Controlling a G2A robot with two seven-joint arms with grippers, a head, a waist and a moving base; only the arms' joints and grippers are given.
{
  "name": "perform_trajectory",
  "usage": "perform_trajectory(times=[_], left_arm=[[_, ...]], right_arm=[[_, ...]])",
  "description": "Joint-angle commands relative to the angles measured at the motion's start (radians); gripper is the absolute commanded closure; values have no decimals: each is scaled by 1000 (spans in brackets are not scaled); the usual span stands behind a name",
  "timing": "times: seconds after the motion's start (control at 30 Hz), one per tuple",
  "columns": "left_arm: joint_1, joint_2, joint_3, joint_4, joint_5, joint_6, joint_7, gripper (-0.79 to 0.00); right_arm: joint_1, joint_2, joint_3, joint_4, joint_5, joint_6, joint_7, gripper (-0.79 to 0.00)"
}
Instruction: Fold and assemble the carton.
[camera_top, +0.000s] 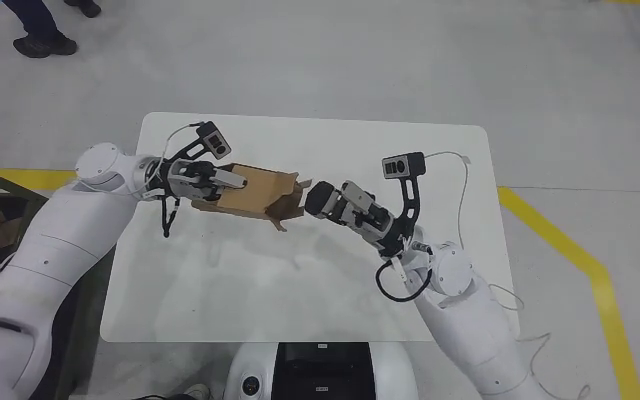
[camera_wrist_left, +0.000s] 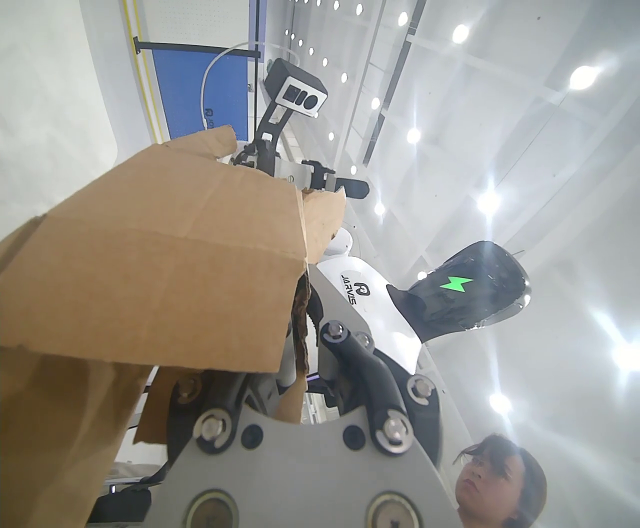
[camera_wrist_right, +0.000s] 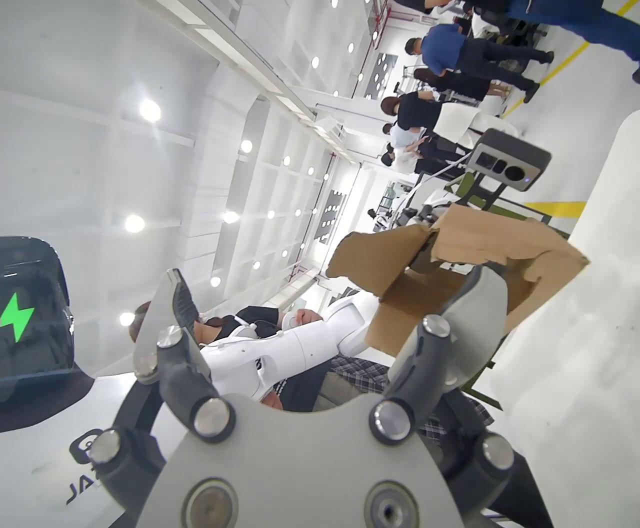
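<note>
The brown carton (camera_top: 255, 190) is over the far half of the counter (camera_top: 300, 300), a little left of its middle. It lies long-ways, roughly parallel to the far edge, and spans the gap between the two arms. It isn't squared up: the body looks partly flattened, and ragged flaps (camera_top: 285, 207) splay out at the end nearer the counter's middle.

The left gripper (camera_top: 222, 181) has the end nearer the left edge. Its jaws are clamped on a cardboard wall, with one finger lying along the carton's top face. The right gripper (camera_top: 312, 200) is at the flap end with its jaws wide apart. In its wrist view, one finger (camera_wrist_right: 482, 300) is just short of the carton's open end, and the other finger (camera_wrist_right: 172, 300) stands out in open air, touching nothing.

The carton's underside is well clear of the counter.
</note>
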Motion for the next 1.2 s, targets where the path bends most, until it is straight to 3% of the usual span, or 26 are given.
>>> perform_trajectory(times=[0.0, 0.5, 1.17], left_arm=[[-2, 0, 5, 2, 3, -2, 0, 0], [-24, -2, 62, -31, 20, 22, 0, 0], [-57, 19, 141, -84, 15, 46, 0, 0]], right_arm=[[-2, 0, -5, -7, 11, 2, 10, -785], [29, -8, -45, 14, 17, 14, 21, -785], [79, -10, -19, 73, 2, 16, 20, -785]])
